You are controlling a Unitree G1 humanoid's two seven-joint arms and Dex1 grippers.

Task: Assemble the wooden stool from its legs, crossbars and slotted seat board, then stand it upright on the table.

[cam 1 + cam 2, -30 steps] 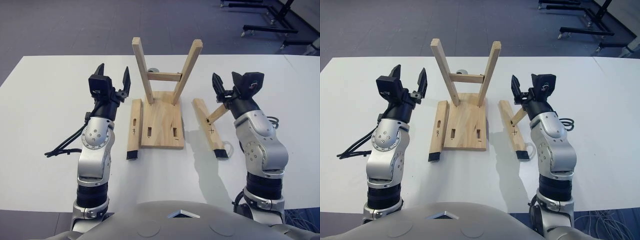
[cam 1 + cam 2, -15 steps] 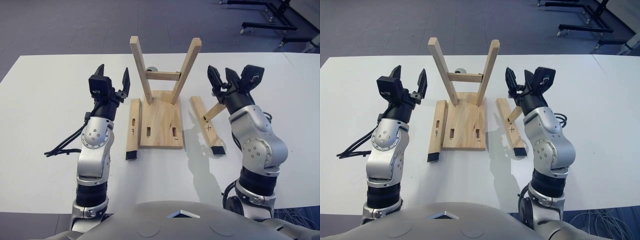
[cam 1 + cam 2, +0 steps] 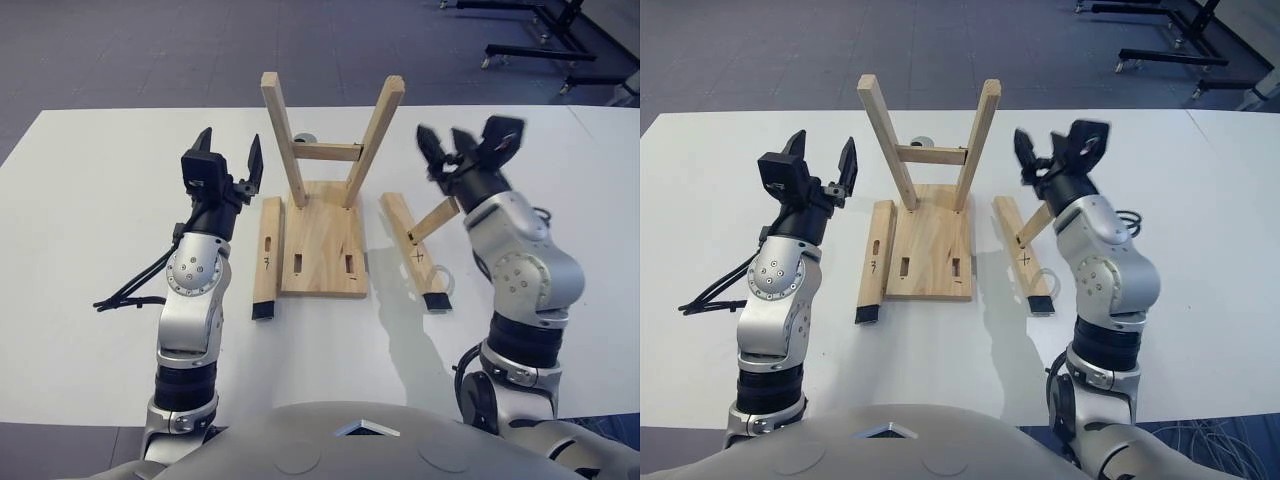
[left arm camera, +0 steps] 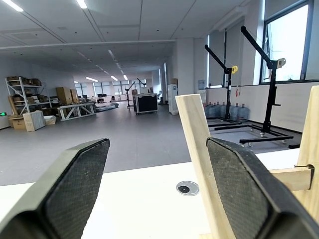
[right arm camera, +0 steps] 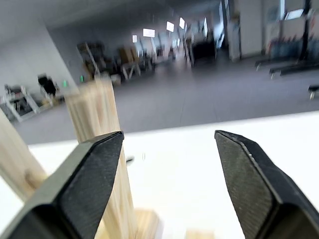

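Left end effector (image 3: pixel 230 152) and right end effector (image 3: pixel 441 142) hover open, empty; the loose pale wooden leg (image 3: pixel 414 252) looks light, stiff, best gripped mid-length.

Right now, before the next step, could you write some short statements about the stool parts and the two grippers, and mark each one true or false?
1. Two legs stand in the seat board, joined by a crossbar. True.
2. The left gripper holds a leg. False: it is open and empty.
3. The left loose leg and the right loose leg lie on the table beside the seat board. True.
4. The stool is finished and stands upright. False: the seat board lies flat on the table with only two legs fitted, pointing up.
5. The right gripper is shut on a part. False: it is open and grips nothing.
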